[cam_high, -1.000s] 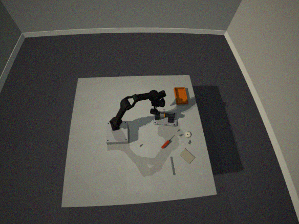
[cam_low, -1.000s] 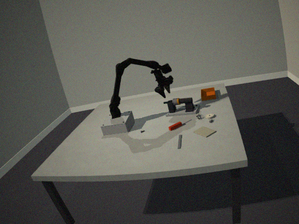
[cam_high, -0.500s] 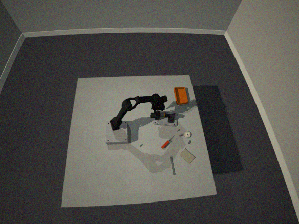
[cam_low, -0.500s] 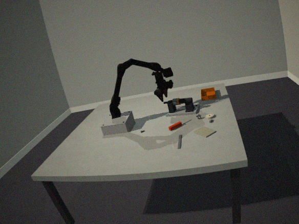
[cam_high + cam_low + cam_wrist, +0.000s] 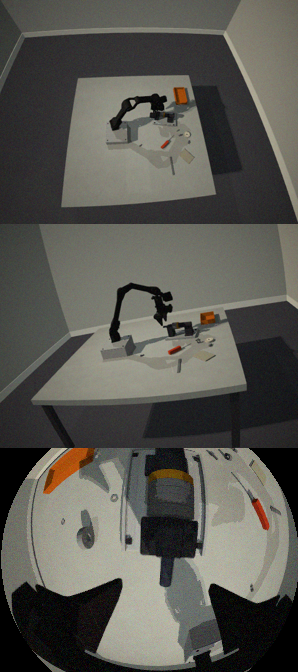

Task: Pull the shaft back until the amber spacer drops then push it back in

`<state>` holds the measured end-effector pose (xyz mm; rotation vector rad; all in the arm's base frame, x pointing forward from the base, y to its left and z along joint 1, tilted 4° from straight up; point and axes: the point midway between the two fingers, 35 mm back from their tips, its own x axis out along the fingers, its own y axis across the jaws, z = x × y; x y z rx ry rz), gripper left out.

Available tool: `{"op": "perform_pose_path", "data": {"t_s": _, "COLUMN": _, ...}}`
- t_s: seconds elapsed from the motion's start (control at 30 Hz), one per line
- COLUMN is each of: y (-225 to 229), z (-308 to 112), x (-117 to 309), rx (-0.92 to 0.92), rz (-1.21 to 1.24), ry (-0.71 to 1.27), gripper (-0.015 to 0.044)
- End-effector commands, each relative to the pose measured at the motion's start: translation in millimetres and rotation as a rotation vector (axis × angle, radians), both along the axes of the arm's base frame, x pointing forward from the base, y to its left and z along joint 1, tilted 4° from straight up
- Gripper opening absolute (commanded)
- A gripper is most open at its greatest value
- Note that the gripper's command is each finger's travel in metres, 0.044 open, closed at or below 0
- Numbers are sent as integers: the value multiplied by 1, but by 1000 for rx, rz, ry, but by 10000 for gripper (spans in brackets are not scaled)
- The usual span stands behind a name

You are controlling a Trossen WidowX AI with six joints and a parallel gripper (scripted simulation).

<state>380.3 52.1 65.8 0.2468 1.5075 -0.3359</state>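
Note:
My gripper (image 5: pixel 154 111) (image 5: pixel 164 322) (image 5: pixel 168 586) is open and empty, above and around the line of the shaft's free end. The dark shaft (image 5: pixel 165 327) (image 5: pixel 166 573) sticks out of the smaller dark block (image 5: pixel 171 331) (image 5: pixel 169 537) towards the arm's base side. The amber spacer (image 5: pixel 164 114) (image 5: pixel 176 325) (image 5: pixel 170 475) is on the shaft beside the big housing block (image 5: pixel 170 117) (image 5: pixel 189 329) (image 5: pixel 171 458). Dark grey spacers (image 5: pixel 171 500) fill the span between amber and the smaller block; their number is unclear. Both blocks stand on a pale base plate (image 5: pixel 163 124) (image 5: pixel 181 338).
An orange bin (image 5: pixel 180 95) (image 5: pixel 207 318) (image 5: pixel 67 468) stands beyond the fixture. A red screwdriver (image 5: pixel 165 144) (image 5: pixel 174 350) (image 5: pixel 260 514), a white disc (image 5: pixel 187 134) (image 5: pixel 209 340), a beige square (image 5: pixel 187 156) (image 5: pixel 204 355) and a grey bar (image 5: pixel 172 166) (image 5: pixel 179 365) lie on its near side.

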Motion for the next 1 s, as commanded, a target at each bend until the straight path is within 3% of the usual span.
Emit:
{"op": "perform_pose_path", "data": {"t_s": 0.0, "y": 1, "z": 0, "x": 0, "rx": 5, "rz": 6, "ry": 4, "gripper": 440}}
{"op": "perform_pose_path", "data": {"t_s": 0.43, "y": 1, "z": 0, "x": -1, "rx": 3, "rz": 71, "ry": 7, "gripper": 440}}
{"op": "perform_pose_path", "data": {"t_s": 0.97, "y": 3, "z": 4, "x": -2, "rx": -59, "rz": 1551, "ry": 91, "gripper": 440}}
